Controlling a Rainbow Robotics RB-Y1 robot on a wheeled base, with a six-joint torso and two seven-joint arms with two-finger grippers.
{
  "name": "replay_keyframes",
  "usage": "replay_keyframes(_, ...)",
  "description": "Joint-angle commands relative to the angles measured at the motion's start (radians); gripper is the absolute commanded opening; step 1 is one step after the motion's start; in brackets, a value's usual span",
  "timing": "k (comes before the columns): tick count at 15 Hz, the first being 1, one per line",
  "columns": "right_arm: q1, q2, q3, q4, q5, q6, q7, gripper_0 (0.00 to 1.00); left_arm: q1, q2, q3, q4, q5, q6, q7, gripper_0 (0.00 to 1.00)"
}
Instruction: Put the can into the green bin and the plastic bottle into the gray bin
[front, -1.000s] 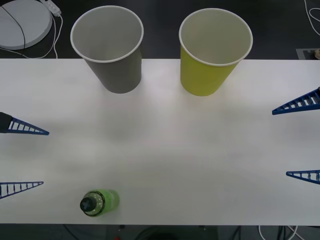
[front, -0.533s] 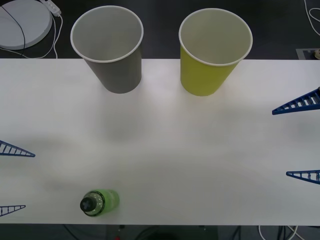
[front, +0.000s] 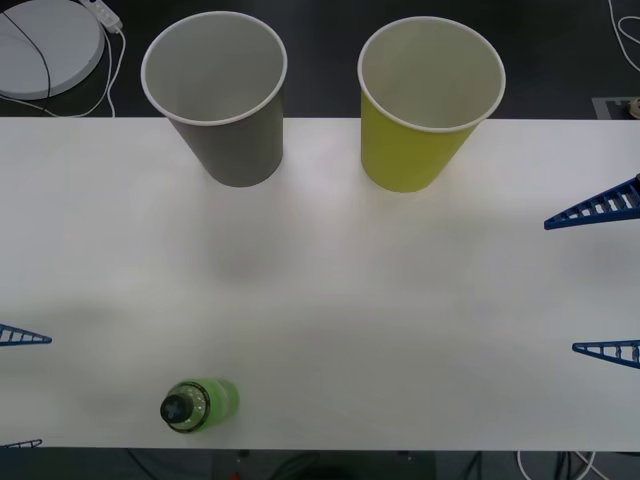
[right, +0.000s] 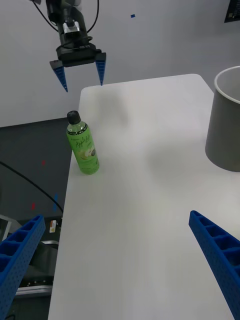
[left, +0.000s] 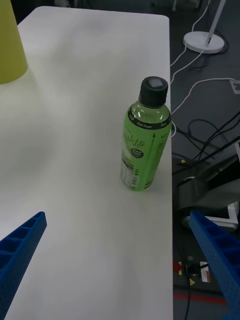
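**One bottle, two bins, two end effectors standing off**

On the white bench (front: 330, 300) there is one plastic bottle (front: 199, 404), standing upright close to the near edge, on the robot's left side. Its black screw cap sits on top, bright green liquid shows through the clear wall, and a green label wraps the body. Nothing touches it.

Two bins stand at the far edge, side by side with a gap between them. The gray bin (front: 222, 95) is on the left, the green bin (front: 425, 100) on the right. Both are upright with white rims, mouths open. Both are well apart from the bottle; the gray one lies roughly straight beyond it.

The left end effector (front: 18, 390) sits at the left edge of the front view, near the bench's front corner, fingers spread wide and gripping nothing. From its wrist camera the bottle stands ahead between the two blue ribbed fingers (left: 20, 250), right by the bench's side edge. The right wrist view shows this end effector hanging in the air beyond the bottle.

The right end effector (front: 600, 282) waits at the right edge, over the bench, jaws also spread and empty, far across from the bottle.

Off the bench, one round white base (front: 45, 45) with cables lies on the dark floor at the far left.
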Motion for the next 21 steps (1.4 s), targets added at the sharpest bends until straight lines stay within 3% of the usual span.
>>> replay_keyframes(1, 0.000, 0.000, 0.000, 0.000, 0.000, 0.000, 0.000, 1.00, 0.040, -0.034, 0.000, -0.001, -0.003, 0.001, -0.057, 1.00)
replay_keyframes(7, 0.000, 0.000, 0.000, 0.000, 0.000, 0.000, 0.000, 1.00, 0.051, -0.114, -0.003, -0.024, -0.096, 0.004, -0.068, 1.00)
replay_keyframes(21, 0.000, 0.000, 0.000, 0.000, 0.000, 0.000, 0.000, 1.00, -0.017, -0.259, -0.192, -0.024, -0.133, 0.117, -0.099, 1.00)
